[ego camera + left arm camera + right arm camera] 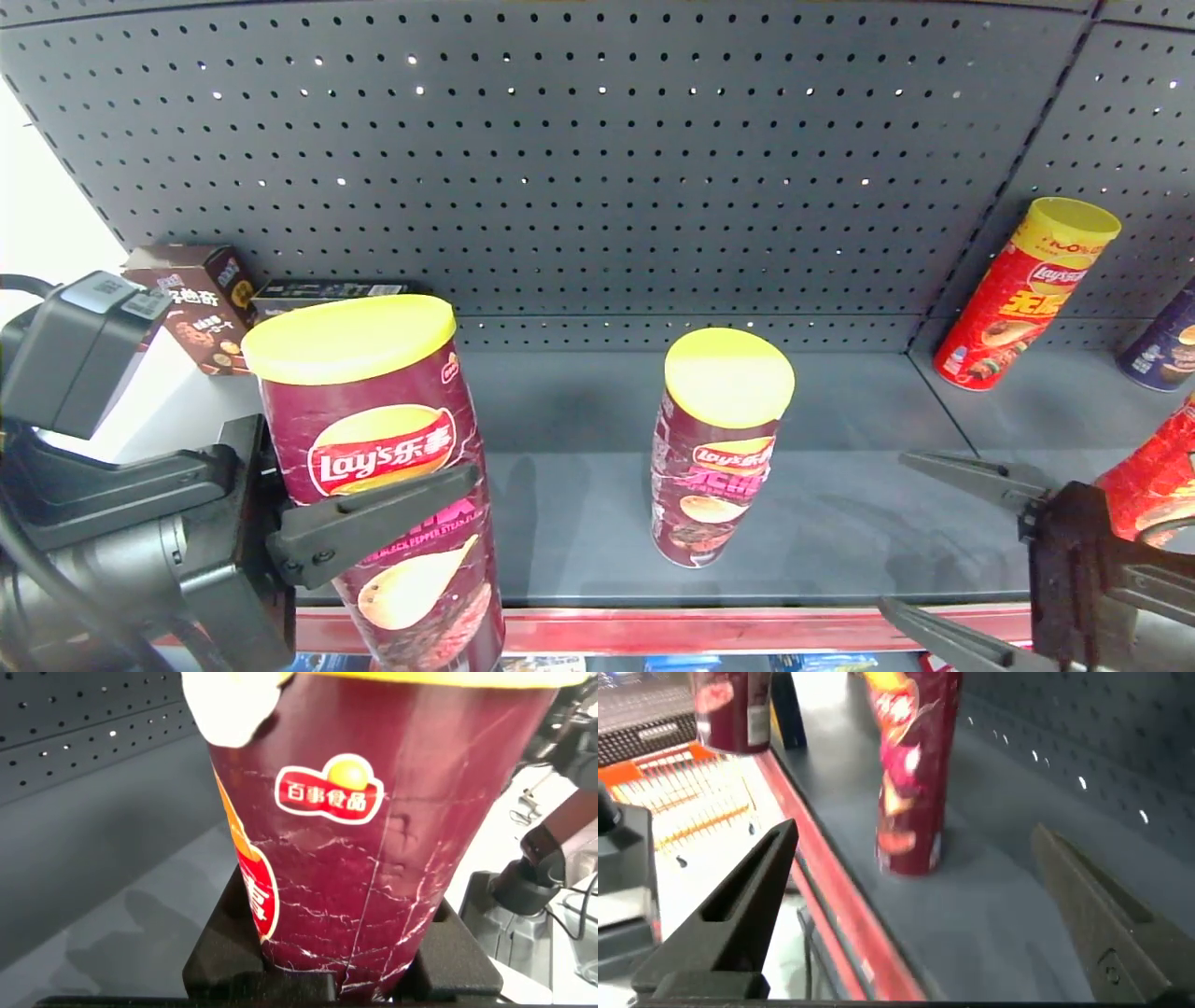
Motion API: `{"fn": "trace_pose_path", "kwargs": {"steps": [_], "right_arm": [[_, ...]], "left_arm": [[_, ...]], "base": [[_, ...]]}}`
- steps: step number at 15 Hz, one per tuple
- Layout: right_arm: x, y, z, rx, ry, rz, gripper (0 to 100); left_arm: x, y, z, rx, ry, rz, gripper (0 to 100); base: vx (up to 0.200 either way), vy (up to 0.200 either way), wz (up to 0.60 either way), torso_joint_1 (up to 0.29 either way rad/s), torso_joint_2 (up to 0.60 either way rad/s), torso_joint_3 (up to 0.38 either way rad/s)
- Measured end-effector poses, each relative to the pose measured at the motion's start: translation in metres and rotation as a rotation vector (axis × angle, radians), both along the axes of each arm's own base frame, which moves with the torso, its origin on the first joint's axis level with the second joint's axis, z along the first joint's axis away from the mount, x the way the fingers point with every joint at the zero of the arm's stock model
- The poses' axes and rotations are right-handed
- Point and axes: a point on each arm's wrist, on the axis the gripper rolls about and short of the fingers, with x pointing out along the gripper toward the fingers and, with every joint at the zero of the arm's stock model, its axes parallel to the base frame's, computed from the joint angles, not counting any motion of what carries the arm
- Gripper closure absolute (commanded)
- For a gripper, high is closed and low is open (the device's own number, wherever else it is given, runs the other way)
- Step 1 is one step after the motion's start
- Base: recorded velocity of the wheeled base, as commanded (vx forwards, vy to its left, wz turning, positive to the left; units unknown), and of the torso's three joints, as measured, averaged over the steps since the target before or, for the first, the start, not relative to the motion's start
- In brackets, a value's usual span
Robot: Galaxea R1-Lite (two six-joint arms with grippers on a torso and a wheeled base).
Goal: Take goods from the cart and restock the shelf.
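Note:
My left gripper (378, 523) is shut on a maroon chip can with a yellow lid (373, 448), held upright at the shelf's front left edge. In the left wrist view the can (364, 859) stands between the jaws of the gripper (336, 975). A second maroon can (719, 448) stands upright mid-shelf, apart from the held one. My right gripper (894, 532) is open and holds nothing, just right of that standing can at the shelf front. In the right wrist view the standing can (915, 775) lies beyond the gripper (915, 831), and the held can (733, 709) is farther off.
The grey shelf (579, 523) has a red front lip (700, 627) and a pegboard back. Brown snack boxes (201, 303) sit at the back left. A red can (1022, 294), a purple can (1162, 345) and another red can (1158, 476) occupy the right bay. An orange cart grid (682, 793) lies below.

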Motion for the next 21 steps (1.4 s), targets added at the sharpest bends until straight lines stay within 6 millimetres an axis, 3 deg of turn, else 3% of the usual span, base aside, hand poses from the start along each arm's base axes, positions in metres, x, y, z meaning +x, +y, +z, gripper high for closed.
{"fn": "trace_pose_path", "kwargs": {"steps": [5, 11, 13, 17, 21], "right_arm": [[-0.065, -0.036, -0.004, -0.029, 0.083, -0.119, 0], [-0.147, -0.072, -0.051, -0.006, 0.206, -0.263, 0], [-0.156, -0.078, -0.061, 0.057, 0.199, -0.423, 0], [-0.153, -0.084, -0.082, 0.141, 0.178, -0.741, 0], [-0.153, -0.084, -0.086, 0.148, 0.178, -0.753, 0]], "left_arm": [[0.000, -0.001, 0.002, -0.002, -0.007, -0.003, 100], [-0.001, -0.001, 0.001, 0.000, -0.008, -0.007, 100], [-0.001, -0.001, 0.000, 0.001, -0.006, -0.007, 100], [-0.004, 0.001, 0.000, 0.001, -0.007, -0.005, 100], [-0.011, 0.005, -0.003, 0.001, -0.008, -0.002, 100]], "base": [[0.000, 0.000, 0.00, 0.000, 0.00, 0.000], [0.000, 0.000, 0.00, 0.000, 0.00, 0.000], [0.000, 0.000, 0.00, 0.000, 0.00, 0.000], [0.000, 0.000, 0.00, 0.000, 0.00, 0.000], [0.000, 0.000, 0.00, 0.000, 0.00, 0.000]]}}
